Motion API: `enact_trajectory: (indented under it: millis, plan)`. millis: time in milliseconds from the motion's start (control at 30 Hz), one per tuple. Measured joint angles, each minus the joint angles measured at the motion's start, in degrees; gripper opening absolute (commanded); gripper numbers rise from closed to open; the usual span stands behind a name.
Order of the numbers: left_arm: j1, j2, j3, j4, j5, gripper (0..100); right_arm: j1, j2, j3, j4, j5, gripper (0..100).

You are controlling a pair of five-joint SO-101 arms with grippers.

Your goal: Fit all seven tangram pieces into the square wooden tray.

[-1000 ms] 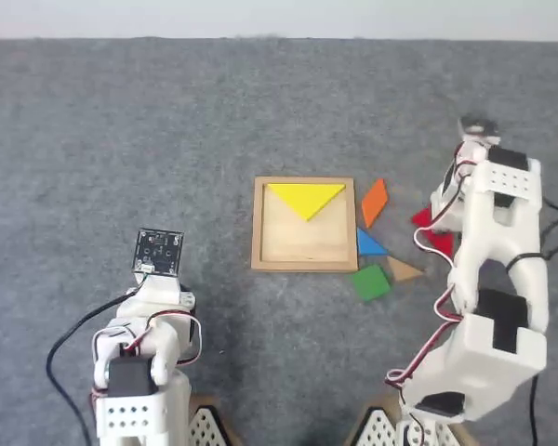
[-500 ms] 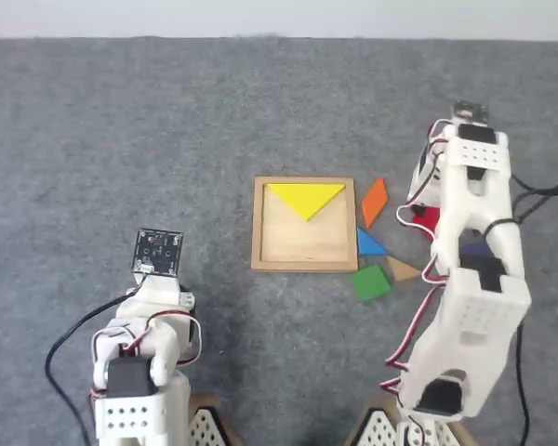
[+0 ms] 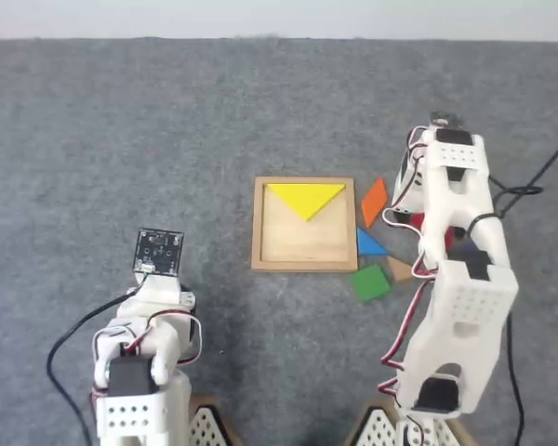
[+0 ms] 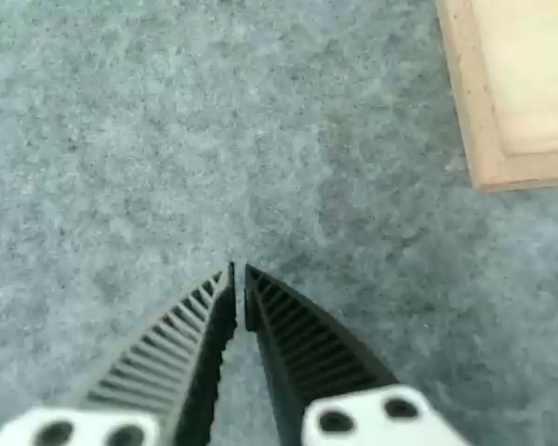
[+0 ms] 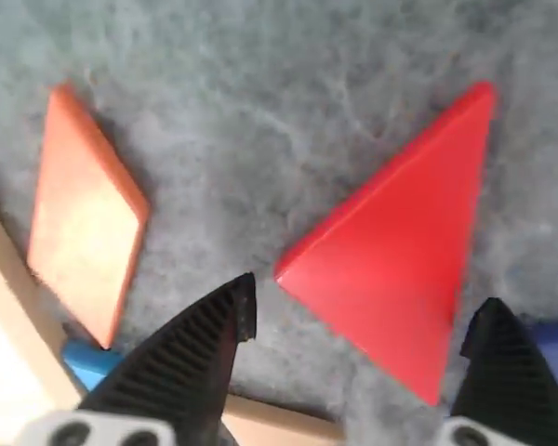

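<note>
straddling flat red triangle [image 5: 400, 279] on fuzzy grey mat [image 5: 260, 93], right claw [image 5: 367, 297] spread wide; left claw [image 4: 239, 274] ribbed, pinched closed.

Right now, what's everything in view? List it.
tray: 1, wood, mid-mat
yellow triangle: 1, yellow, in tray at far rim
parallelogram: 1, orange, right of tray
blue triangle: 1, blue, by tray's right rim
square: 1, green, off tray's near-right corner
tan triangle: 1, tan, right of square
red triangle: 1, red, under right hand
mat: 1, grey, under everything
left hand: 1, black, shut, over mat
right hand: 1, black, open, astride red triangle
</note>
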Motion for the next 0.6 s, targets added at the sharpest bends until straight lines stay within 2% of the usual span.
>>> enact_trajectory:
  millis: [300,600]
  plan:
    - [0.00,0.00,0.00,0.00,0.00,2,0.00,0.62,0.00,-1.41,0.00,35.0]
    - [0.00,0.00,0.00,0.00,0.00,2,0.70,0.62,-0.97,-3.60,-4.22,35.0]
